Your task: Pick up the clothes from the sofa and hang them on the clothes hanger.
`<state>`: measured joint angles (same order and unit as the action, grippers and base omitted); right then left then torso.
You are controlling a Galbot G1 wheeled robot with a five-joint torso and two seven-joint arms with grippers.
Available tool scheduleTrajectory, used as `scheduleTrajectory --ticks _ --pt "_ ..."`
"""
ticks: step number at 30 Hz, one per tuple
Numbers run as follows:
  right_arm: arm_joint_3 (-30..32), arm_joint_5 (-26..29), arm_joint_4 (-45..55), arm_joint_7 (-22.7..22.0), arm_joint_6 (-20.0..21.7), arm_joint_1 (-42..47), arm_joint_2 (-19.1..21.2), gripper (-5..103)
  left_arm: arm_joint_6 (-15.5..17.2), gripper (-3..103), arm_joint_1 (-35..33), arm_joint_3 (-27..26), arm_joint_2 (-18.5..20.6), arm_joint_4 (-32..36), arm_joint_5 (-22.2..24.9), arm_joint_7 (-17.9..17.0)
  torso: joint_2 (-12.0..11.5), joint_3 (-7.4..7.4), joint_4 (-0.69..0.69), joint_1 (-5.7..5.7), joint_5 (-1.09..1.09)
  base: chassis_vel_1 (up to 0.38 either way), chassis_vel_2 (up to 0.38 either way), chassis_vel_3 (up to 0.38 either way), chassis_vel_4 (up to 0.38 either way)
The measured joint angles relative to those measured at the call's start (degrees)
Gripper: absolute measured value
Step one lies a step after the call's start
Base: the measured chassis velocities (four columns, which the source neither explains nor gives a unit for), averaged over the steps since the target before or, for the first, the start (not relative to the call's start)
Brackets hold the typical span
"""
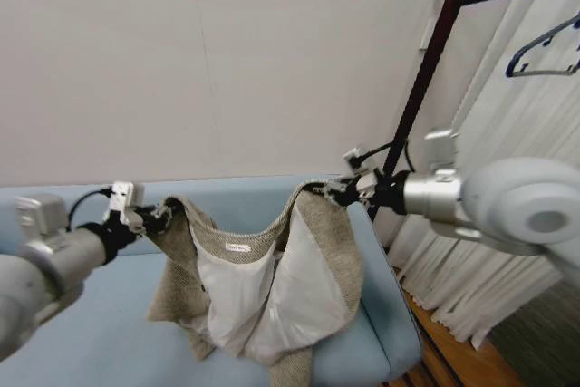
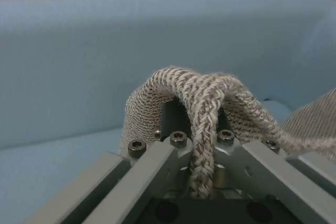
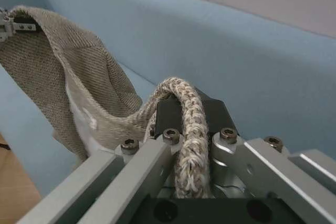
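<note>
Grey knit garment (image 1: 313,251) hangs spread over the sofa (image 1: 82,337) between left gripper (image 1: 161,214) and right gripper (image 1: 332,190) — each clamped tight on one shoulder edge.

1. Light blue sofa (image 1: 82,333): flat seat and low backrest against a pale wall. The backrest also shows in the left wrist view (image 2: 79,66) and the right wrist view (image 3: 252,56).
2. Its right end stands by the wooden floor (image 1: 453,355).
3. Beige knit garment (image 1: 272,287) with white lining: top raised above the seat, lower folds sagging onto the seat cushion toward the front edge.
</note>
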<state>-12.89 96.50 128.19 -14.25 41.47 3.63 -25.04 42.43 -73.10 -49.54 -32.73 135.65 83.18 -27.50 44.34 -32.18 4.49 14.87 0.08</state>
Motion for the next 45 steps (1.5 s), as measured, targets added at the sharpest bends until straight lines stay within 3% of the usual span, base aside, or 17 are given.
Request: scheduleTrajectory --ticks 3,7,8,10,12,16,19,24,27,28,31,34,36,40,43,44,45 --pt "-3.4 -5.4 -4.0 0.2 -1.0 0.9 -4.9 1 -0.4 0 0.8 4.6 -2.4 -4.4 -5.8 0.9 0.0 0.0 0.04 0.0 0.02 0.0 0.0 0.0 0.0" --pt "-10.0 -15.3 -11.3 2.9 -5.1 0.0 -12.5 1 -4.6 0 3.9 11.8 -6.3 -13.2 -13.6 1.9 0.0 0.0 -0.11 0.0 -0.02 0.0 0.0 0.0 0.0" --pt "-10.0 -15.3 -11.3 2.9 -5.1 0.0 -12.5 1 -4.6 0 3.9 11.8 -6.3 -13.2 -13.6 1.9 0.0 0.0 -0.11 0.0 -0.02 0.0 0.0 0.0 0.0" --pt "-11.3 -18.6 -13.4 3.2 -6.6 1.0 -14.1 1 -7.6 0 8.2 18.5 -8.1 -18.2 -17.7 2.9 0.0 0.0 -0.11 0.0 -0.05 0.0 0.0 0.0 0.0" --pt "-12.4 -22.5 -15.5 3.8 -8.5 2.6 -15.3 1 -10.2 0 13.4 23.7 -10.0 -22.6 -21.0 3.4 0.0 0.01 0.03 0.0 -0.01 0.0 0.0 0.0 0.0" --pt "-12.9 -28.0 -18.7 4.3 -10.9 4.9 -17.4 1 -13.9 0 18.8 28.8 -12.2 -28.8 -25.5 5.2 0.0 0.0 0.05 0.0 -0.01 0.0 0.0 0.0 0.0" --pt "-12.6 -29.0 -19.2 4.2 -11.7 5.6 -17.8 1 -14.7 0 19.7 29.2 -12.6 -29.3 -26.9 5.8 0.0 0.0 -0.01 0.02 0.02 0.0 0.0 0.0 0.0" --pt "-9.9 -27.7 -16.1 4.0 -12.0 4.9 -16.0 1 -14.0 0 16.2 23.9 -10.3 -22.3 -26.9 7.8 0.0 0.0 -0.05 -0.01 -0.02 0.0 0.0 0.0 0.0" --pt "-8.1 -23.6 -13.7 4.4 -11.9 1.4 -14.4 1 -11.9 0 13.3 15.8 -7.3 -15.2 -23.7 9.9 0.0 0.03 -0.04 -0.03 0.01 0.0 0.0 0.0 0.0" --pt "-4.7 -17.4 -11.4 4.8 -10.7 -2.9 -11.9 1 -11.3 0 15.2 11.0 -2.1 -9.3 -17.6 12.1 0.0 0.03 -0.05 -0.03 0.0 0.0 0.0 0.0 0.0" --pt "-2.0 -12.5 -10.1 4.8 -9.2 -6.1 -9.9 1 -11.1 0 16.2 8.4 1.4 -6.0 -14.9 15.6 0.0 0.02 -0.01 -0.02 0.01 0.0 0.0 0.0 0.0" --pt "3.2 -2.4 -6.4 4.5 -6.8 -8.3 -3.1 1 -10.4 0 17.1 4.1 6.0 -0.6 -10.3 17.9 0.0 0.03 0.01 -0.02 0.02 0.0 0.0 0.0 0.0" --pt "4.9 1.0 -5.0 4.7 -6.4 -8.8 -0.1 1 -9.8 0 16.0 1.3 7.2 1.5 -9.1 18.5 0.0 0.03 0.02 -0.02 0.02 0.0 0.0 0.0 0.0" --pt "9.1 8.8 -1.5 5.8 -5.2 -9.3 6.4 1 -8.9 0 14.7 -5.8 9.0 5.5 -4.4 16.6 0.0 0.04 -0.01 -0.03 0.02 0.0 0.0 0.0 0.0" --pt "12.1 13.5 1.8 6.7 -4.1 -9.4 11.1 1 -5.7 0 15.7 -13.2 11.7 8.0 6.6 10.7 0.0 0.03 -0.03 -0.02 0.0 0.0 0.0 0.0 0.0" --pt "12.1 13.5 1.8 6.7 -4.1 -9.4 11.1 1 -5.7 0 15.7 -13.2 11.7 8.0 6.6 10.7 0.0 0.03 -0.03 -0.02 0.0 0.0 0.0 0.0 0.0" --pt "12.9 14.7 2.8 7.1 -3.8 -9.6 12.8 1 -4.1 0 15.7 -15.9 12.8 8.2 12.1 7.9 0.0 0.02 -0.03 -0.02 0.01 0.0 0.0 0.0 0.0"
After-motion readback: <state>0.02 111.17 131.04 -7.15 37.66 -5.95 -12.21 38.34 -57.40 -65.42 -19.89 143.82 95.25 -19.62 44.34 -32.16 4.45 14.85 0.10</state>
